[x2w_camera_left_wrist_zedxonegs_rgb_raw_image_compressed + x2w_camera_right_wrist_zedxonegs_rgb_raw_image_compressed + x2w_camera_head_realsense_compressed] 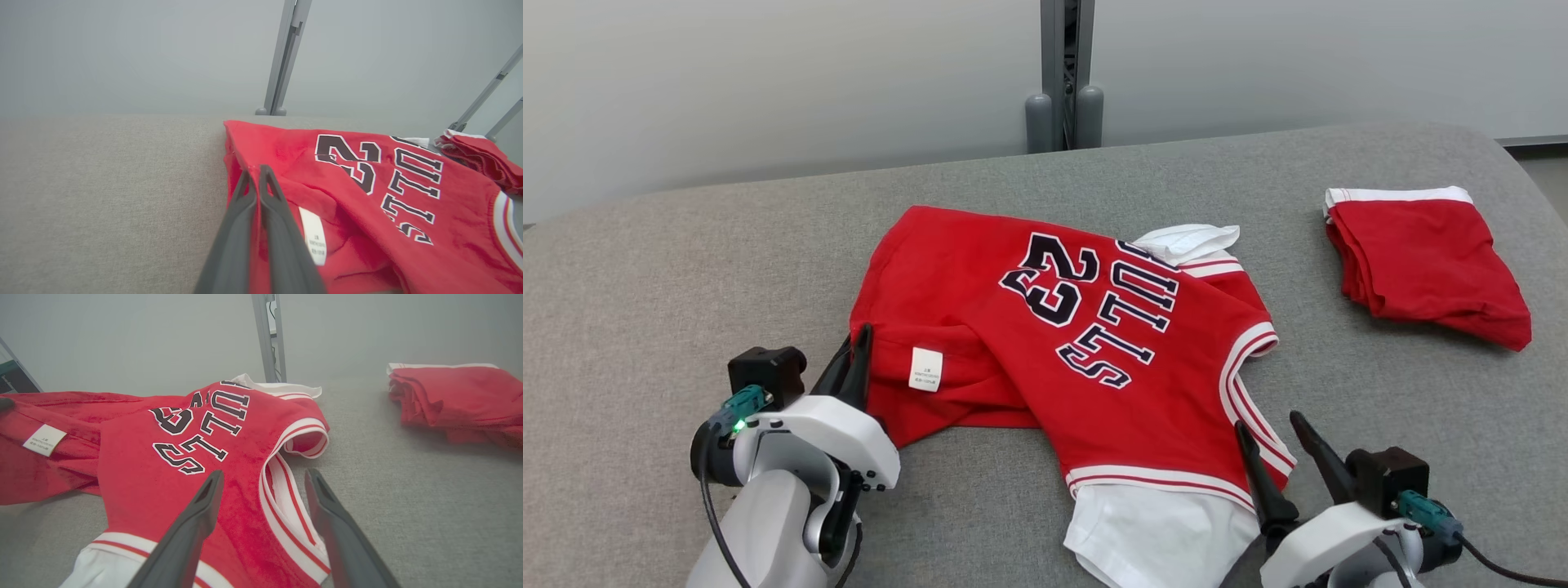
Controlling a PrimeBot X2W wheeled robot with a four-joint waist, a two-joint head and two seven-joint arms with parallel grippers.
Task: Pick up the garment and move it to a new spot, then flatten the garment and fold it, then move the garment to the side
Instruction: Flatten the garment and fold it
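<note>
The garment is a red jersey with dark lettering, white-striped trim and white sleeves, lying crumpled on the grey padded surface. My left gripper is shut on the garment's left hem edge; the left wrist view shows red cloth pinched between the two dark fingers beside a white label. My right gripper stands open at the garment's lower right. Its fingers straddle the striped neckline trim without closing on it.
A second red cloth piece with a white band lies folded at the far right of the surface. A grey post stands behind the surface against a pale wall. Bare grey padding spreads to the left.
</note>
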